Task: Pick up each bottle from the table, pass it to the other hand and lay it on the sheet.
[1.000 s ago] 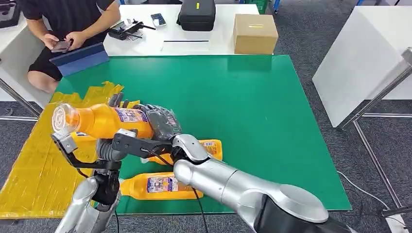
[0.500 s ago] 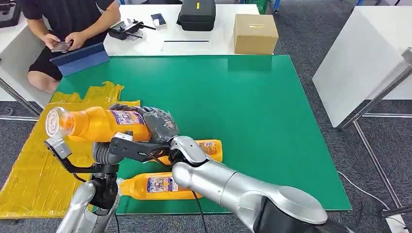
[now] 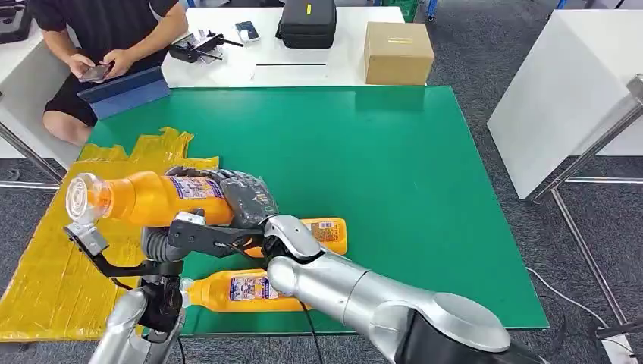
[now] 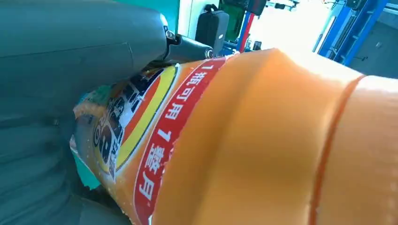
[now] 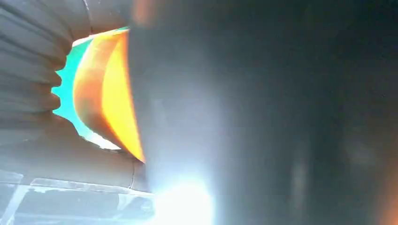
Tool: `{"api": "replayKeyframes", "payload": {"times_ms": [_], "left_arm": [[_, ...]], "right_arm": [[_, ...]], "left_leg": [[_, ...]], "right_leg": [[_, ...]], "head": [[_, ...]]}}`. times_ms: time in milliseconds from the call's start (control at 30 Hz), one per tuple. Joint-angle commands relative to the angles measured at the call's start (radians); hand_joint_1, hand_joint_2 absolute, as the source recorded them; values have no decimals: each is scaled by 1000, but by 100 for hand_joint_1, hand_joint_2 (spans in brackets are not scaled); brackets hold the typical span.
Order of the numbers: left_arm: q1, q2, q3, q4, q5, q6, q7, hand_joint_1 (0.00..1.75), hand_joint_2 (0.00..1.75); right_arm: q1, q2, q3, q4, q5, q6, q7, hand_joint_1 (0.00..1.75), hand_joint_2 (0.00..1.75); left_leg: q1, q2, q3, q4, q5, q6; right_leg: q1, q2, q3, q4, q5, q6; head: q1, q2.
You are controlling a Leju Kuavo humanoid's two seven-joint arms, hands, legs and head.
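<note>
green table | yellow sheet beside | both hands grip held bottle

Orange bottle with clear cap and a red, yellow and blue label; two more orange bottles on the green tabletop; crinkled yellow sheet; silver arms; brown box.

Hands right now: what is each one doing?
Left hand: grips the orange bottle from below.
Right hand: wrapped around the same bottle's base end.
</note>
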Motion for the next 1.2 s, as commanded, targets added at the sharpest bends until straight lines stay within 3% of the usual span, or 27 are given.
{"api": "replayKeyframes", "payload": {"times_ms": [33, 67, 100, 133, 667, 967, 1100, 1200], "left_arm": [[-82, -23, -33, -55, -2, -12, -13, 175, 175], [-80, -24, -33, -57, -3, -11, -12, 175, 175], [-78, -25, -32, -60, -5, -11, -11, 175, 175], [-78, -25, -32, -61, -6, -11, -11, 175, 175], [-82, -38, -28, -46, -10, -18, -1, 175, 175], [-50, -34, -9, -57, -23, -26, 2, 175, 175], [-22, -38, 19, -74, -38, -33, -3, 175, 175], [-7, -42, 47, -81, -46, -40, -10, 175, 175]], "right_arm": [[42, -10, 46, 38, 17, 43, 0, 175, 175], [43, -10, 40, 38, 15, 40, -3, 129, 175], [40, -10, 41, 40, 30, 19, -9, 16, 175], [39, -10, 31, 42, 7, 56, 10, 0, 0], [13, -10, 35, 74, 15, 47, 9, 0, 0], [-10, -10, -15, 71, 18, -16, -37, 0, 0], [-14, -10, -146, 83, 83, -38, -82, 0, 0], [14, -10, -368, 50, 245, 4, -131, 0, 0]], "left_leg": [[1, -7, 2, 0, 0, -2], [1, -5, 0, 0, 0, -1], [1, -6, 1, 0, 0, -2], [1, -7, 2, 0, 0, -2], [0, -7, 1, 0, 0, -2], [0, -6, 1, 1, 0, -2], [0, -5, 1, 1, -1, -2], [0, -4, 0, 1, 0, -1]], "right_leg": [[1, -8, 4, -1, -2, 0], [1, -6, 3, -1, -1, 0], [1, -7, 3, -1, -2, 0], [1, -8, 5, -1, -2, 0], [0, -8, 4, 0, -2, 0], [0, -7, 3, 0, -2, 0], [0, -6, 3, 0, -2, 0], [0, -5, 2, 0, -1, 0]], "head": [[0, 0], [0, 0], [0, 0], [0, 0], [0, 0], [0, 0], [0, 0], [0, 0]]}}
